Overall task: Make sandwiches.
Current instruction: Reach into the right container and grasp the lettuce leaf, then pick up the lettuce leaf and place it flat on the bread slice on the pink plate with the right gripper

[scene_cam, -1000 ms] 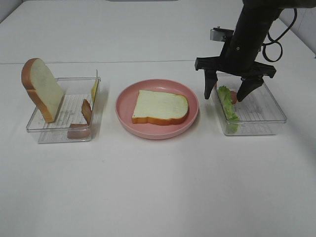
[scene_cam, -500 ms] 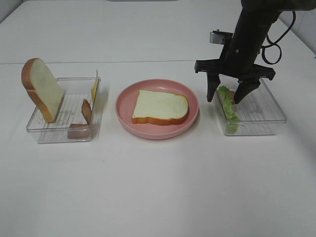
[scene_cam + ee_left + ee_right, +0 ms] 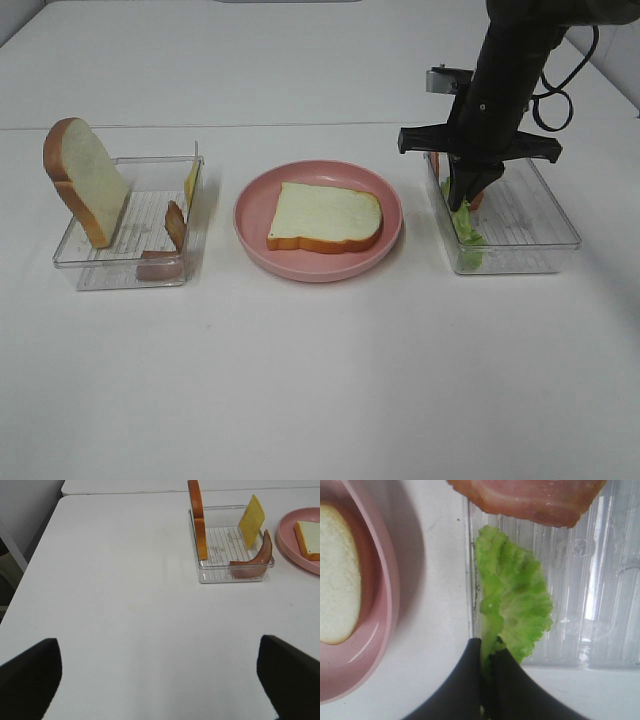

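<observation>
High view overlooks the table (image 3: 320,380); wrist views share the plate (image 3: 318,275).

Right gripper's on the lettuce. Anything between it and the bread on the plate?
Only the tray wall beside the lettuce; the right gripper, shut on it, would have to lift over that. Nothing visible between tray and pink plate, and the bread slice is bare on top.

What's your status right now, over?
Right gripper shut on lettuce at the tray edge. Left gripper open, hovering over table. Bread on plate, no topping yet. Nothing between tray and plate.
</observation>
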### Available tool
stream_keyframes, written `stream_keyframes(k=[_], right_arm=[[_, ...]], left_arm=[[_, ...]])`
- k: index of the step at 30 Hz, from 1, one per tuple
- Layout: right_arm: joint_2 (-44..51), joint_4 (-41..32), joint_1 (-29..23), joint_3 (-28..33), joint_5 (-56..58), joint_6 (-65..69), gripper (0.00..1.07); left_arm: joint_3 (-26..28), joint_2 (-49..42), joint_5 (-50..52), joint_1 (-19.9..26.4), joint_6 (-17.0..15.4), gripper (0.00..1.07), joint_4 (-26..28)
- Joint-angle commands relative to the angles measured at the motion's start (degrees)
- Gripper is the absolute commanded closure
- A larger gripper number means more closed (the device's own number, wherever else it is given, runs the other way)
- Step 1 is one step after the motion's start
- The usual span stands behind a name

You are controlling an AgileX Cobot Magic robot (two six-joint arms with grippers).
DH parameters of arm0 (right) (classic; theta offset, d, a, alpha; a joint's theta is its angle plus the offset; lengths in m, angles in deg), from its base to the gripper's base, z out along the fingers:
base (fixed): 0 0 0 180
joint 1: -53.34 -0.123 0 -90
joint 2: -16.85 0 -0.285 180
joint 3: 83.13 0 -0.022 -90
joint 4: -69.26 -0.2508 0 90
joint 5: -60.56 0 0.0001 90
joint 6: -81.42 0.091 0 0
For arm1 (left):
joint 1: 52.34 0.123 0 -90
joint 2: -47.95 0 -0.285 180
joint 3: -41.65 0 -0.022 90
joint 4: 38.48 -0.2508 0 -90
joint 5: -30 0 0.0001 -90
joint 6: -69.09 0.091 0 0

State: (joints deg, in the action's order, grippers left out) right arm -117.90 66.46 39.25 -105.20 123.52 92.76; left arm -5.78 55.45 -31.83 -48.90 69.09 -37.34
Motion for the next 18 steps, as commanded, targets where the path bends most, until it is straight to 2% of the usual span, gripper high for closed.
stream_keyframes(k=[1, 13, 18], right_arm=[[-0.1, 0.8, 0.2, -0.2, 0.7, -0.1, 1.07], [5.6, 0.2, 0.2, -0.2, 4.5, -0.4, 1.07], [13.1, -5.4, 0.1, -0.2, 5.4, -4.1, 1.07]], left_arm=[[-0.2, -0.9, 0.2, -0.1, -0.5, 0.09, 0.0], [-0.2, -0.9, 0.2, -0.1, -0.5, 0.09, 0.0], [-0.2, -0.9, 0.2, -0.1, -0.5, 0.09, 0.0]])
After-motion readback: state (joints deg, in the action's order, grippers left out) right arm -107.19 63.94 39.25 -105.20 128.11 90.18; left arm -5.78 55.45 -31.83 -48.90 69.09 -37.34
